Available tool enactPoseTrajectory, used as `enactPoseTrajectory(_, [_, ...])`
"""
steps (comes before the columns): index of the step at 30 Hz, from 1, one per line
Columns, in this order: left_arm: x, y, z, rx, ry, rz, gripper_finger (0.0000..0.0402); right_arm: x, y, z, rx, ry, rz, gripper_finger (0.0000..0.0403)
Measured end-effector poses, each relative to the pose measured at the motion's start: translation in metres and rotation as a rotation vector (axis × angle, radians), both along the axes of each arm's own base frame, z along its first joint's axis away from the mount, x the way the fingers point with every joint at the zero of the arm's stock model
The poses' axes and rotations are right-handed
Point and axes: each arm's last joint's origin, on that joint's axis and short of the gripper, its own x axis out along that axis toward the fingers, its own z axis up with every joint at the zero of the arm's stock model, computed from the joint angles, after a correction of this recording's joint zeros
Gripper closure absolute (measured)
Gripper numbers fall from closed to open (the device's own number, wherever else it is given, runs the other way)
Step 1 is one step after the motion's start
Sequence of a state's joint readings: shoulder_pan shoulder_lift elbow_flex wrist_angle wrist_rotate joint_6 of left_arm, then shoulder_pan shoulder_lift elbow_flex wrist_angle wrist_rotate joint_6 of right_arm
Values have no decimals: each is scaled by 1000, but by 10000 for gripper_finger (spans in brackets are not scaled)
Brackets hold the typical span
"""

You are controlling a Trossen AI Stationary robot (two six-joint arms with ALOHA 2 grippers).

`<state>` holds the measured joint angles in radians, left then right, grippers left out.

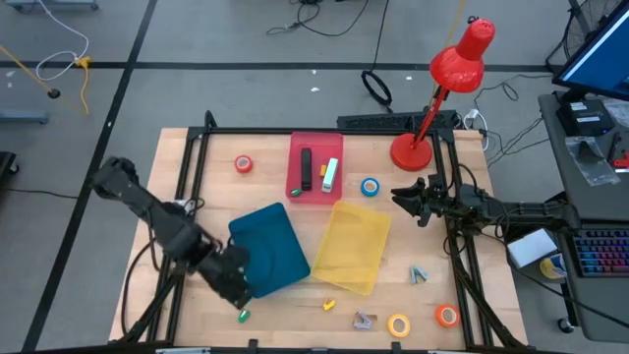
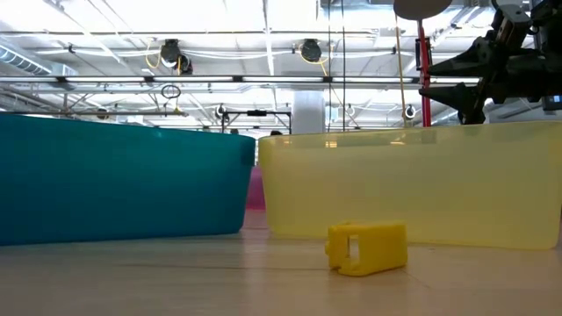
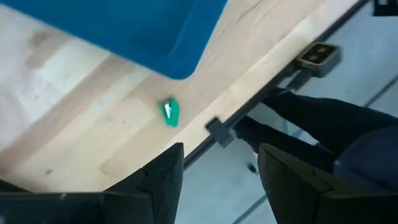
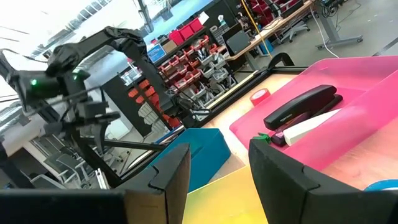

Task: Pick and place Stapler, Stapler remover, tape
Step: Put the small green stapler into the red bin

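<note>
Hovering near the surface's (image 1: 197, 187) front-left edge, the left pincer (image 1: 234, 285) sits just beside the blue tray's (image 1: 275, 246) front corner, fingers apart, nothing between them. The left wrist view shows a small green bit (image 3: 170, 112) on bare wood between the tray and the edge.

Right pincer (image 1: 408, 202) hangs over the right side, fingers apart and empty, pointing toward the pink tray (image 1: 295, 182). Bare wood lies between it and the yellow tray (image 1: 354, 246).

Containers:
- Pink tray, rear centre: black stapler (image 1: 306, 169) and a white stapler side by side inside.
- Blue tray, front-left of centre: no contents visible.
- Yellow tray, just beside the blue one: no contents visible.

Tape, all on the surface outside the trays:
- red-orange roll (image 1: 243, 164) left of the pink tray
- blue roll (image 1: 370, 187) between the pink tray and the right pincer
- yellow roll (image 1: 398, 324) and second red-orange roll (image 1: 447, 316) near the front-right edge

Red desk lamp (image 1: 442, 84) stands at the rear-right corner. A small yellow bit (image 2: 367, 247) lies in front of the yellow tray.
</note>
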<state>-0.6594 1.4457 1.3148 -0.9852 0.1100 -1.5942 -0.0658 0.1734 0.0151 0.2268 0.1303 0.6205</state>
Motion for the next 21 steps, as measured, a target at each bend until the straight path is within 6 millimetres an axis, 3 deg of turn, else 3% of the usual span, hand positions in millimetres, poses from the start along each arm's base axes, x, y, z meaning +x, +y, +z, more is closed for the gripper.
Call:
enactPoseTrajectory(12, [2,-54,-60,123,190,-20,195,0,0,0,8,-2,1,245])
enactPoseTrajectory(21, [10,-71,-98,191,261,-35,195,0,0,0,8,-1,0,245])
